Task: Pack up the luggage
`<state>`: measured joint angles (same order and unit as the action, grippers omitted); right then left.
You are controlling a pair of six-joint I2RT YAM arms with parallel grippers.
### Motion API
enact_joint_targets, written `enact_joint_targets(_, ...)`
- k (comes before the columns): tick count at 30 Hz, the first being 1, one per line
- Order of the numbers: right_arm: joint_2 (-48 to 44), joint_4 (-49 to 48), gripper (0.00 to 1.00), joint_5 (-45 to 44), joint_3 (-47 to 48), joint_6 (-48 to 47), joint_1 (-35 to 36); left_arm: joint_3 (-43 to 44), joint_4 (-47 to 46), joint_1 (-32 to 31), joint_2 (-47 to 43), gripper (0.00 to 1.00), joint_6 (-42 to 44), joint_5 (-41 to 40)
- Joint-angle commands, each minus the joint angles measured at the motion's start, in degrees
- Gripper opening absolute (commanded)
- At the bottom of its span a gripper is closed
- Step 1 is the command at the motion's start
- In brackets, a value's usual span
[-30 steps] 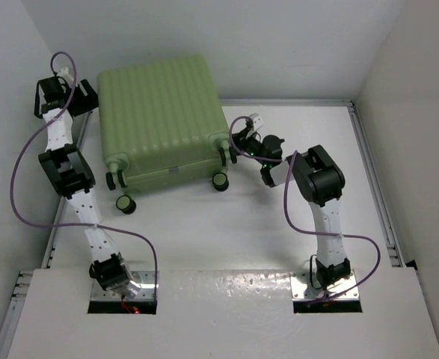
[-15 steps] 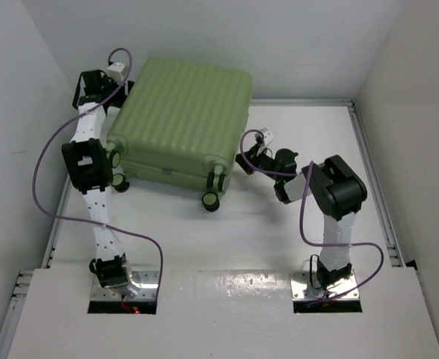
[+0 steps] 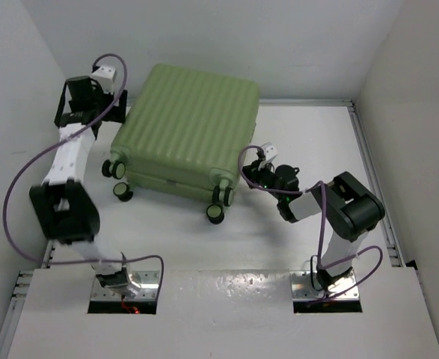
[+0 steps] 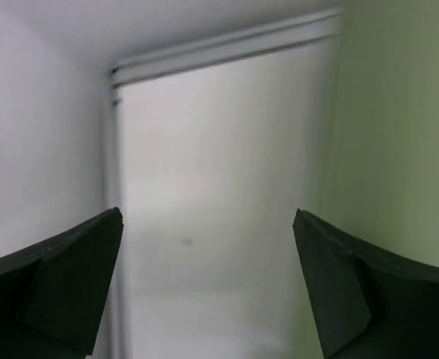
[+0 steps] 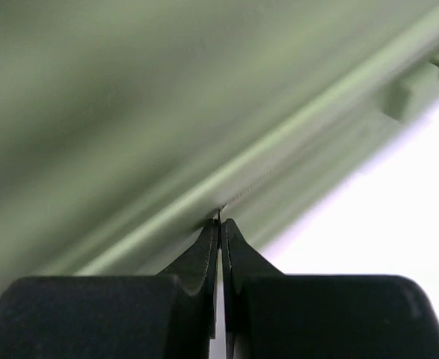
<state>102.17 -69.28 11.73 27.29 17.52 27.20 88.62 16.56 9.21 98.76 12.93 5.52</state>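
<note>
Two sets of fingers tell different stories. The right gripper (image 5: 220, 221) has its black fingertips pressed flat together with the thin zipper pull between them, their shared point touching a raised seam (image 5: 279, 158) that runs along the side of the luggage (image 3: 185, 123). The left gripper (image 4: 208, 217) has its fingers spread wide with only bare table showing between them. It holds nothing, with the pale green shell just beside its right finger and the white wall (image 4: 40, 149) on the other side.

Moving outward, the luggage lies shut on its broad face over the far left part of the table (image 3: 226, 247), skewed to the edges. Its small black wheels (image 3: 215, 213) face the near edge. The right gripper sits at its near right corner, and the left one is at its left side by the table's far left corner.

Slipping looks like the main risk. The shell looks like hard, smooth plastic, ribbed in long parallel ridges with rounded corners, so a closed tip that lost the zipper pull could slide off rather than catch. The whole case may also slide or turn on the slick white tabletop (nothing pins it at present), and a push from one side only would swing it further. The left fingers, open so close to the wall, have little room to move. Packing needs the case opened first, and that step is not yet done.
</note>
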Motion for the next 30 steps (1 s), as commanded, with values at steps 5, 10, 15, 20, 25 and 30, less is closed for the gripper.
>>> enact_joint_targets(5, -2.9, -2.3, 0.00, 4.9, 1.2, 2.0, 8.1, -6.0, 24.3, -21.9, -28.4, 1.00, -12.3, 19.6)
enact_joint_targets(10, -4.6, -4.6, 0.00, 11.6, 0.0, 3.1, 8.0, -9.9, 24.7, -25.0, -34.5, 1.00, -22.7, 15.9)
enact_joint_targets(15, -4.2, -3.9, 0.00, 11.5, 1.9, 3.7, 10.1, -13.4, 30.7, -25.6, -35.0, 1.00, -29.3, 12.6)
enact_joint_targets(20, -3.9, -2.4, 0.00, 9.7, 3.8, 4.5, 11.9, -13.3, 34.2, -34.9, -33.0, 1.00, -27.4, 10.2)
enact_joint_targets(25, -2.5, -1.4, 0.00, 8.5, 6.1, 4.8, 13.7, -8.4, 37.9, -41.2, -29.7, 1.00, -25.6, 7.0)
enact_joint_targets(30, -0.1, -0.6, 0.00, 7.3, 9.4, 5.4, 13.8, -8.5, 39.8, -45.0, -27.9, 1.00, -26.0, 2.8)
